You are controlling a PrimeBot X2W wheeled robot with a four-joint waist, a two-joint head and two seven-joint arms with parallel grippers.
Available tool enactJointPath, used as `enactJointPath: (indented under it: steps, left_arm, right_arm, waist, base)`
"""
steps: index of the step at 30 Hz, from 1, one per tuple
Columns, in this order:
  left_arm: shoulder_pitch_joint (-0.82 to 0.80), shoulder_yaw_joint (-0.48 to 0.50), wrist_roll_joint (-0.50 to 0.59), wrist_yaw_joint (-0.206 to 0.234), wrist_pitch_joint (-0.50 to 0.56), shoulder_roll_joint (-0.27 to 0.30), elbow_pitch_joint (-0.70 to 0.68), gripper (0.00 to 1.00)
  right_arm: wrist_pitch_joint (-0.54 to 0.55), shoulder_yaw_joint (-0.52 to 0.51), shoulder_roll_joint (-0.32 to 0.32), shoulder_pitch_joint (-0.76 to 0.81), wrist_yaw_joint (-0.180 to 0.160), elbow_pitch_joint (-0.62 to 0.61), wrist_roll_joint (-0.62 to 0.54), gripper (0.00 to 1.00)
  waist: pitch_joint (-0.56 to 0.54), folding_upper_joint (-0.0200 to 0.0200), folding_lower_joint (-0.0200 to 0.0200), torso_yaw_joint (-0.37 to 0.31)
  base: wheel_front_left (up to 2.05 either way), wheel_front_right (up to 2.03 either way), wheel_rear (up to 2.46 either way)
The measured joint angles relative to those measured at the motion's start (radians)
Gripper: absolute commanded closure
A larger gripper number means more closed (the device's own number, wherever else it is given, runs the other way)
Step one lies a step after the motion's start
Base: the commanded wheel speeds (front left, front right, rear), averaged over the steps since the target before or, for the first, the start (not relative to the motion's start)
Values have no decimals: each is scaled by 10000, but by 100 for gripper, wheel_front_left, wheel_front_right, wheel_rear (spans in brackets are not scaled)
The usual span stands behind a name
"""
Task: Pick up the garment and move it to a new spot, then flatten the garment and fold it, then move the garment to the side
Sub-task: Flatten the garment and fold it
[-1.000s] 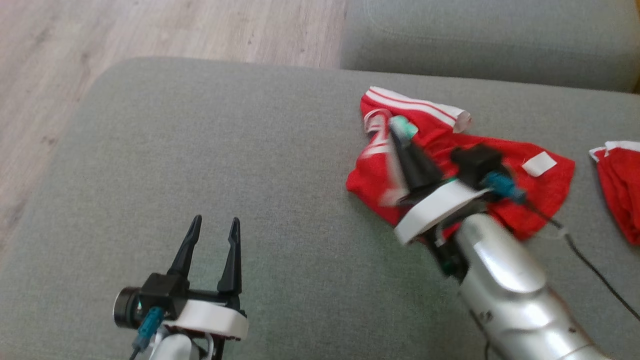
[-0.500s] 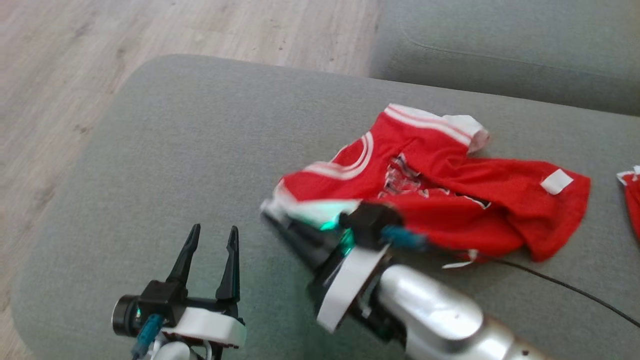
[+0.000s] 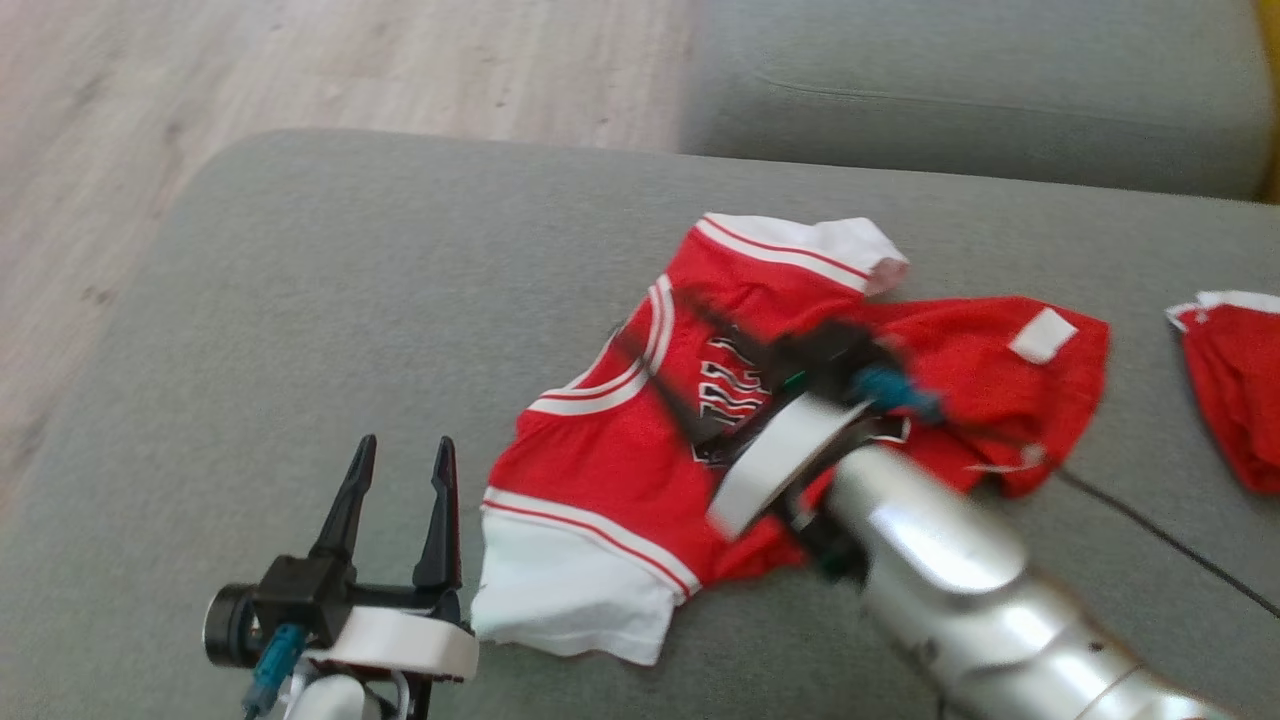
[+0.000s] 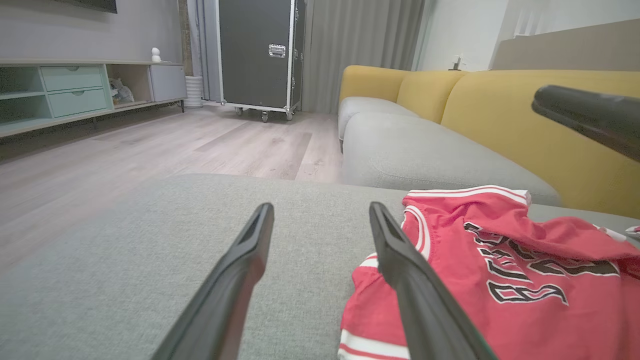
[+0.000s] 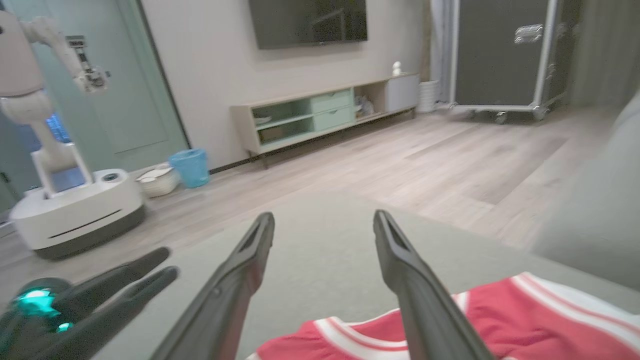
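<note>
The garment [image 3: 600,470] is a red jersey with white trim and black lettering. It lies partly spread on the grey sofa seat [image 3: 300,300], one white-edged end toward me and the rest bunched at the right. Blurred above its middle is my right gripper [image 3: 652,318], open and holding nothing. In the right wrist view the right gripper [image 5: 324,216] has its fingers apart over the garment [image 5: 500,315]. My left gripper [image 3: 405,445] stands open just left of the jersey, off the cloth. In the left wrist view the left gripper [image 4: 321,207] has the garment [image 4: 500,270] to its right.
A second red cloth [image 3: 1235,380] lies at the seat's right edge. A black cable [image 3: 1160,520] trails from my right arm. Another grey cushion [image 3: 960,90] sits behind, with wooden floor [image 3: 300,60] to the left. Another white robot [image 5: 65,200] stands across the room.
My right gripper dragged the garment left and toward me, spreading it out, then opened and let it go. It now hovers above the cloth. The left gripper stayed put.
</note>
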Motion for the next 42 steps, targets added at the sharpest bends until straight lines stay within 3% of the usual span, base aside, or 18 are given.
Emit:
enactJointPath:
  steps: [3,7,14,19,27,33,42]
  left_arm:
    - [0,50,0,2,0,0,-148,0]
    - [1,84,-2,29,0,0,-316,0]
    - [6,79,2,29,0,-2,-481,0]
    - [5,77,2,25,0,0,-487,0]
    - [-14,27,4,-15,0,0,-479,0]
    - [-242,-163,2,-90,0,-2,-443,0]
    - [-898,-617,-29,-109,0,-10,-322,0]
  right_arm:
    - [-52,-2155,-59,112,0,305,-1181,0]
    - [-79,-5039,-219,1049,0,-353,-2594,0]
    - [-79,-7971,-123,3559,0,-1779,-3962,0]
    - [-79,-8728,115,4618,0,-2324,-4242,0]
    - [-79,-8750,192,4975,0,-2247,-3986,0]
    - [464,-9315,201,3853,0,-1091,-4061,0]
    - [1877,-11129,186,1220,0,1360,-5381,0]
  waist:
    - [-33,0,0,-344]
    - [-80,0,0,-788]
    - [-11,0,0,-1430]
    - [106,0,0,-1691]
    - [332,0,0,-1805]
    - [779,0,0,-1569]
    - [1627,0,1,-837]
  base:
    - [0,0,0]
    - [0,0,0]
    - [0,0,0]
    - [0,0,0]
    - [0,0,0]
    - [0,0,0]
    - [0,0,0]
